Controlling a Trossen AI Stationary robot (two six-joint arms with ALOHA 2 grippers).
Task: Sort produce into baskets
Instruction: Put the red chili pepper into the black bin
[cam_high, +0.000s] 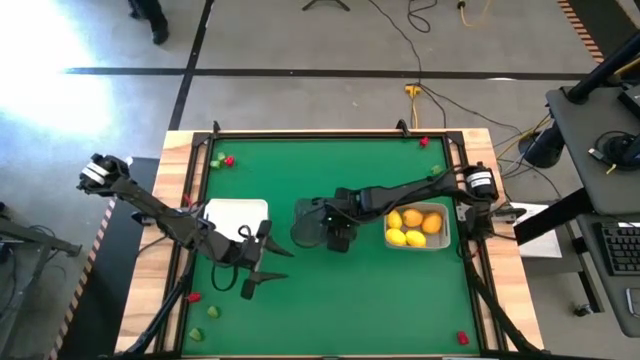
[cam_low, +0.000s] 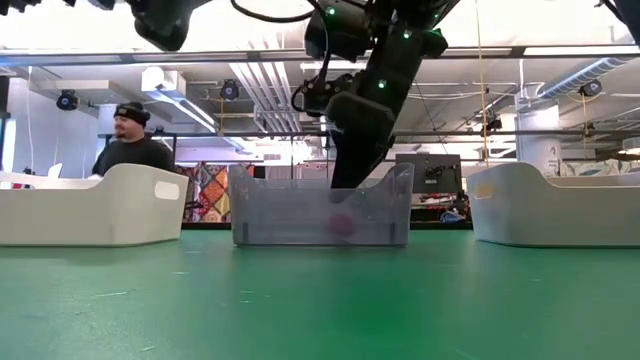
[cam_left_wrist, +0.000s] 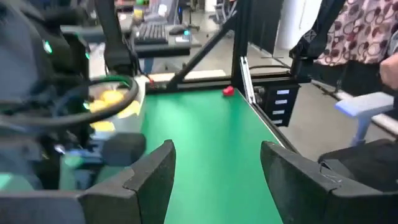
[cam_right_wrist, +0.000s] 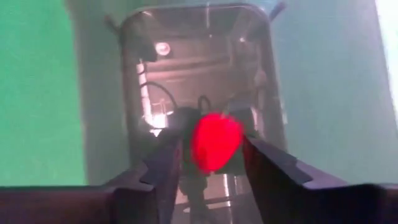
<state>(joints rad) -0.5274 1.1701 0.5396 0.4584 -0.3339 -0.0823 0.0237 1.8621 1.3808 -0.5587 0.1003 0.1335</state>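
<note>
Right gripper (cam_right_wrist: 214, 155) releasing red piece (cam_right_wrist: 215, 142), directly above dark tray (cam_high: 312, 222) at frame centre. Left gripper (cam_left_wrist: 217, 168) half open, moving, lower left.

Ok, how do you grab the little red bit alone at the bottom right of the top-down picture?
Probably from straight above, pinching the red bit across its middle. It is small, sits low on the green mat, and nothing crowds it, though the table edge is close on one side.

Red piece (cam_right_wrist: 216, 142) w/ dark grey basket (cam_low: 320, 208); yellow/orange fruits (cam_high: 414, 225), green mat (cam_high: 330, 300).
</note>
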